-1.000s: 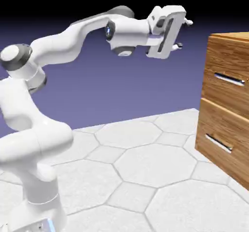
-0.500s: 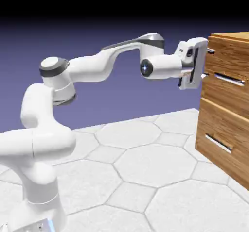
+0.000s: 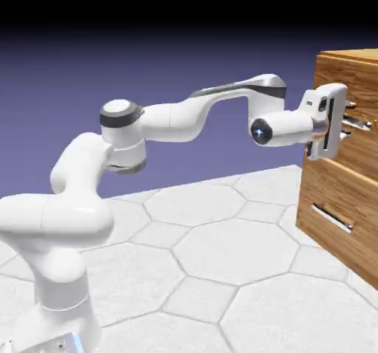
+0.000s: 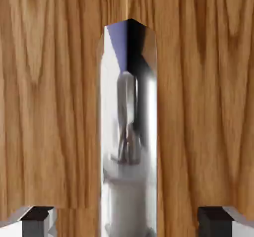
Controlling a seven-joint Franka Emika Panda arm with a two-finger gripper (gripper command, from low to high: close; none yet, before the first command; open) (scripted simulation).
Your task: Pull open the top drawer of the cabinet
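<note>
Reaching level at the cabinet (image 3: 343, 218), the gripper (image 3: 350, 120) stands at the front of the top drawer (image 3: 363, 151), which sits flush and closed. Its fingertips (image 4: 36, 217) are apart, one to each side of the silver handle (image 4: 129, 132), which lies midway between them. No contact with the bar is visible. The lower drawer (image 3: 332, 196) lies below the gripper.
</note>
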